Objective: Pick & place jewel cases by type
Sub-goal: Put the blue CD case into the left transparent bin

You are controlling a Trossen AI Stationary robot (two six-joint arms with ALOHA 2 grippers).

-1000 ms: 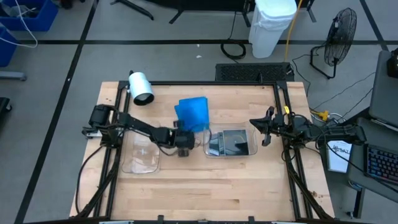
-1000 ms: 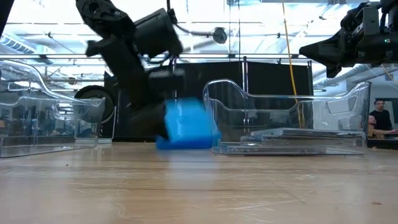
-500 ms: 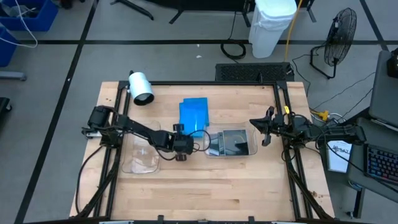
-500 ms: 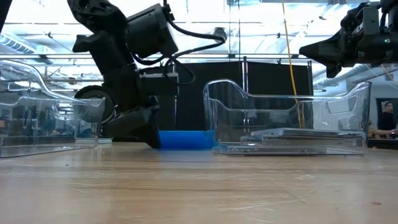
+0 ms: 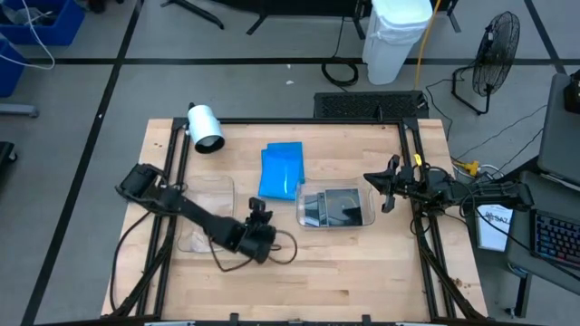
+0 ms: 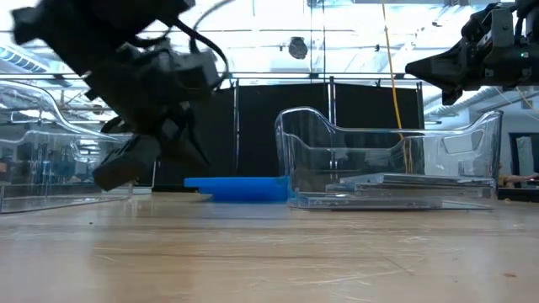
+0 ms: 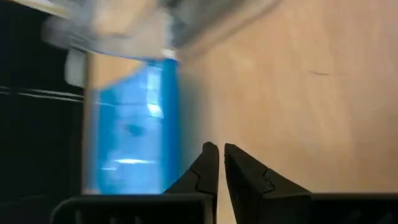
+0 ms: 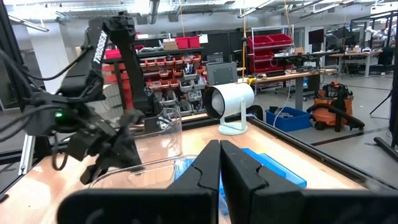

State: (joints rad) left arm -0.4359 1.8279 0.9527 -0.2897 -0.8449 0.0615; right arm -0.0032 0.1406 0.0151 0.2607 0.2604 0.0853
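On the wooden tabletop [image 5: 344, 272], the blue jewel cases [image 5: 281, 169] lie flat in a small stack near the middle, just beside the clear tray [image 5: 337, 209] that holds the grey jewel cases [image 5: 340, 206]. In the low view the blue stack rests on the wood against the tray's left wall, touching nothing else. A second clear tray [image 5: 207, 217] sits on the left side, partly under the left arm. The left gripper [image 5: 257, 237] hovers over bare wood in front of the blue cases, apart from them; its jaws are nearly together, a thin slit between the tips, holding nothing. The right gripper [image 5: 384, 188] waits above the table's right edge, just beside the tray with the grey cases, jaws together and empty. A white cylindrical lamp [image 5: 205, 127] stands at the far left corner.
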